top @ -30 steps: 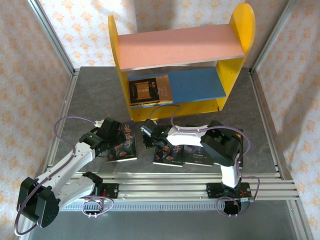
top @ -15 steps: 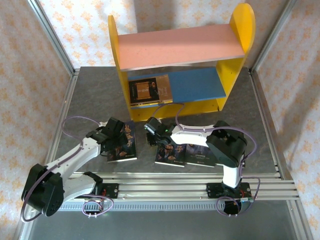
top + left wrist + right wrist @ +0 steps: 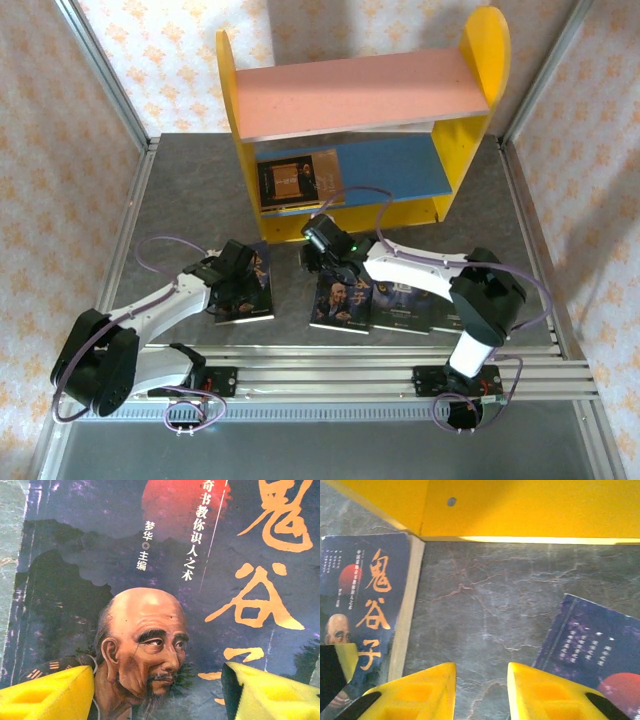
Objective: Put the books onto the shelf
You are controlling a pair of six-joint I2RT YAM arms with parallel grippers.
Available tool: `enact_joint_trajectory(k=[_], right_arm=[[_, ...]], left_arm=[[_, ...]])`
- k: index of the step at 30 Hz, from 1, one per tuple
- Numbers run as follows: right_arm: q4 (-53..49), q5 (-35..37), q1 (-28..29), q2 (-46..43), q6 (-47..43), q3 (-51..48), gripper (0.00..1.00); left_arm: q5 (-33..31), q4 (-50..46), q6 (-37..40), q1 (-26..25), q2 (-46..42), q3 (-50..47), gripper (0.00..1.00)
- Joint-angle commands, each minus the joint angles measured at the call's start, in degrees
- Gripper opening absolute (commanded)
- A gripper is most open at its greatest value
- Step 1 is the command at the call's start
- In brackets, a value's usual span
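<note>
- Left gripper (image 3: 160,692) (image 3: 238,288): spread wide, nothing clamped, yellow foam pads (image 3: 47,695) low over a flat cover.
- Directly beneath: dark book (image 3: 150,580) (image 3: 365,595) with a bald bearded face, orange characters and a red disc. Flat on the grey table (image 3: 180,200), the face framed between the two pads.
- Right gripper (image 3: 481,690) (image 3: 320,248): parted by a narrow gap, empty, bare table between the pads.
- To its left: the dark book, pale page edge turned toward the gripper.
- To its right: corner of a second dark book (image 3: 600,645) with a red disc, apart from the pads.
- Just ahead: yellow base of the shelf (image 3: 520,505) (image 3: 360,130).
- Farther ahead and up: tan book (image 3: 300,180) lying flat at the left end of the blue lower board, under the pink upper board.
- Behind the right gripper, toward its arm's base: row of dark books (image 3: 400,305) side by side on the table.
</note>
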Motion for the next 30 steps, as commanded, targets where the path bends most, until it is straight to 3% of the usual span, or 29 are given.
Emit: enact_joint_trajectory(k=[1, 17, 23, 30], right_arm=[[-2.4, 2.69, -2.12, -3.21, -0.64, -2.68, 0.33], [-5.38, 4.06, -8.07, -10.92, 0.12, -9.88, 0.36], [-8.23, 4.67, -11.31, -15.69, -0.05, -14.96, 0.38], [-8.12, 2.01, -11.36, -14.82, 1.82, -18.58, 0.38]], left_arm=[[3.89, 6.17, -3.21, -2.99, 3.71, -1.92, 0.66], [6.28, 13.74, -7.93, -13.52, 13.66, 1.81, 0.63], [5.47, 12.18, -6.96, -13.65, 12.09, 3.07, 0.63], [4.88, 10.72, -6.25, -13.74, 11.19, 4.68, 0.63]])
